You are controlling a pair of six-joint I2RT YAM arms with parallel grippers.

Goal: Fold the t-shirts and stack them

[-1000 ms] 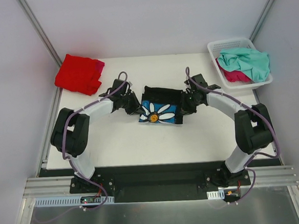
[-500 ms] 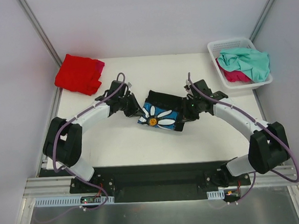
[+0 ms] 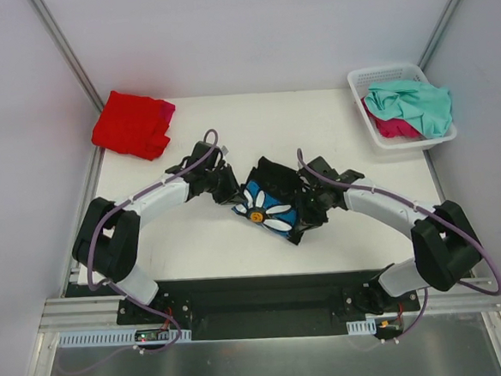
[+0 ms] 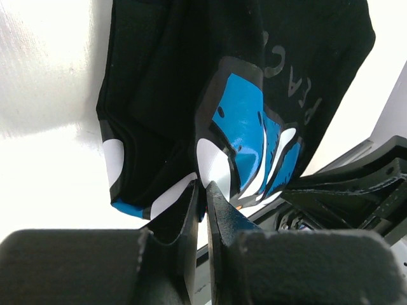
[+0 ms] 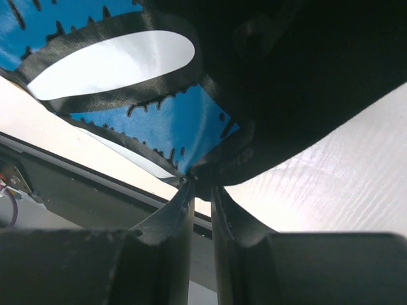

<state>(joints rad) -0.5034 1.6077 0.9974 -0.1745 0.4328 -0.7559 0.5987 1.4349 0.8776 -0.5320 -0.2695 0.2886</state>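
Note:
The black t-shirt (image 3: 273, 199) with a blue and white daisy print is folded small at the table's middle, turned at an angle. My left gripper (image 3: 232, 189) is shut on its left edge; the cloth (image 4: 210, 95) hangs from the jaws (image 4: 203, 190). My right gripper (image 3: 308, 208) is starting to open on its right edge, with the cloth (image 5: 267, 82) still between the tips (image 5: 202, 184). A folded red t-shirt (image 3: 132, 124) with pink showing at its edge lies at the back left. A teal t-shirt (image 3: 412, 103) and a magenta one (image 3: 392, 127) lie in the basket.
A white lattice basket (image 3: 372, 80) stands at the back right corner of the white table (image 3: 238, 249). Metal frame posts rise at both back corners. A black base rail runs along the near edge.
Both grippers have carried the black shirt toward the near edge and turned it clockwise. The right arm has moved nearer.

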